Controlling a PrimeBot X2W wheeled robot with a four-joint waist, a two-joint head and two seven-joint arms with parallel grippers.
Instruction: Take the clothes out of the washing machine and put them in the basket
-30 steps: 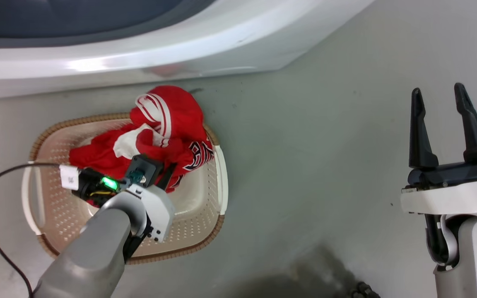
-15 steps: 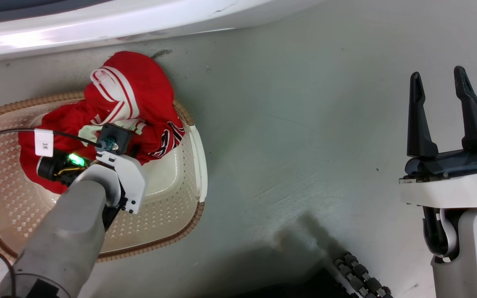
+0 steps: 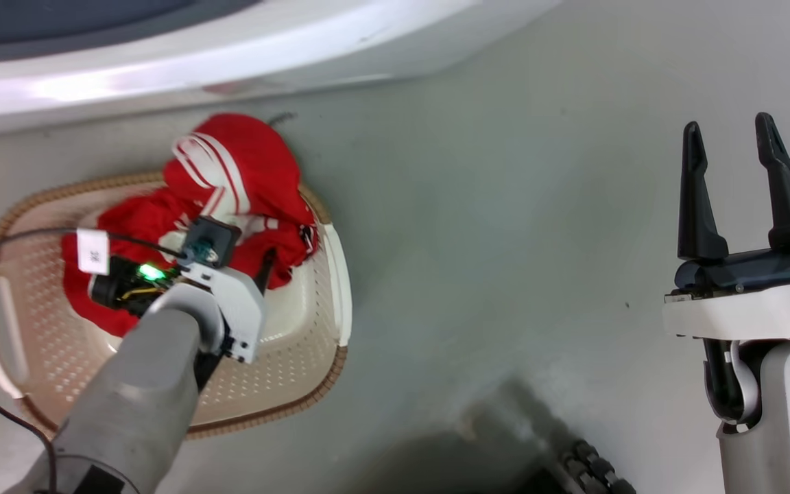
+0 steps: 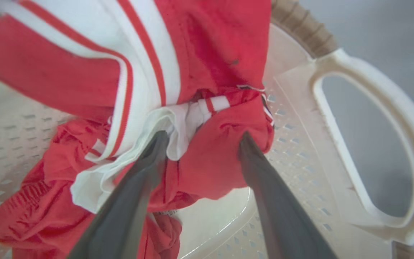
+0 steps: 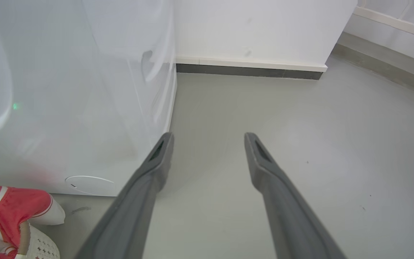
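Your left pincer (image 4: 202, 144) has its two dark fingers apart, straddling a bunched fold of the clothes (image 4: 207, 43) without clamping it; one tip sits at the white inner patch (image 4: 178, 126), the other against red fabric. In the head view the wrist body covers one of those fingers, so read their spread from the left wrist view. On writing: a white tag (image 3: 92, 250) hangs on the black cable (image 3: 141, 242) by that wrist at centre left of the head view, and its dark characters are too small to read. A sliver of black-and-white print at the right edge of the red heap is just as illegible. The clothes lie in the basket (image 3: 292, 343), piled in its upper half, with a white-striped fold draped over the brown rim towards the washing machine (image 3: 230, 55) at the top of the frame. The left wrist view brings the basket's cream handle (image 4: 372, 86) close at the right, with perforated walls around the fabric. Your right pincer (image 3: 727, 130) stands at the right of the head view, fingers apart and holding nothing, over bare grey floor (image 3: 505, 206) well apart from the basket. Its wrist view adds the machine's white side, a round cap (image 5: 84, 183) low on it, and a skirting board (image 5: 250, 66) along the wall beyond.
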